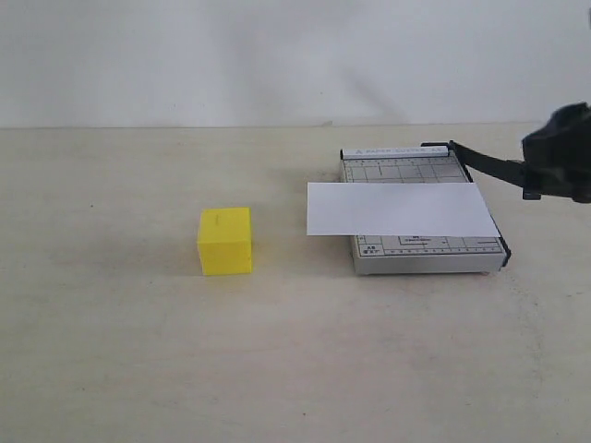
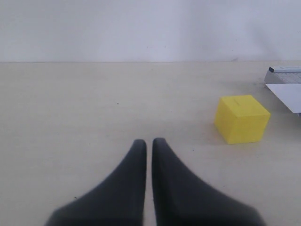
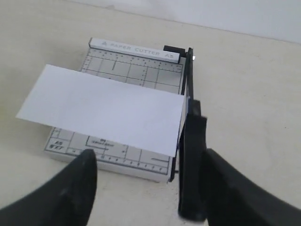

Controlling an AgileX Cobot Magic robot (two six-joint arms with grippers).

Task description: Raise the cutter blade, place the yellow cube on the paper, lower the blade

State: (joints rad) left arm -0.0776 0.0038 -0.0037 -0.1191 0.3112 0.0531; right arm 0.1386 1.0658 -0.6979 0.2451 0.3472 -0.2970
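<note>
The yellow cube (image 1: 225, 241) sits on the table left of the cutter, also seen in the left wrist view (image 2: 242, 118). The white paper (image 1: 399, 209) lies across the grey gridded cutter base (image 1: 406, 171), overhanging its left side. The black cutter blade (image 1: 485, 161) is lifted off the base at an angle from its hinge. Its handle (image 3: 190, 141) stands between the fingers of my right gripper (image 3: 148, 157), which is open, and rests against one finger. At the right edge of the exterior view my right gripper (image 1: 557, 157) is beside the cutter. My left gripper (image 2: 146, 141) is shut and empty, away from the cube.
The paper (image 3: 103, 108) covers the middle of the base (image 3: 136, 68), whose back strip reads "paper cutter". A plain white wall runs behind the beige table (image 1: 138, 351). A corner of the cutter and paper (image 2: 288, 96) shows in the left wrist view.
</note>
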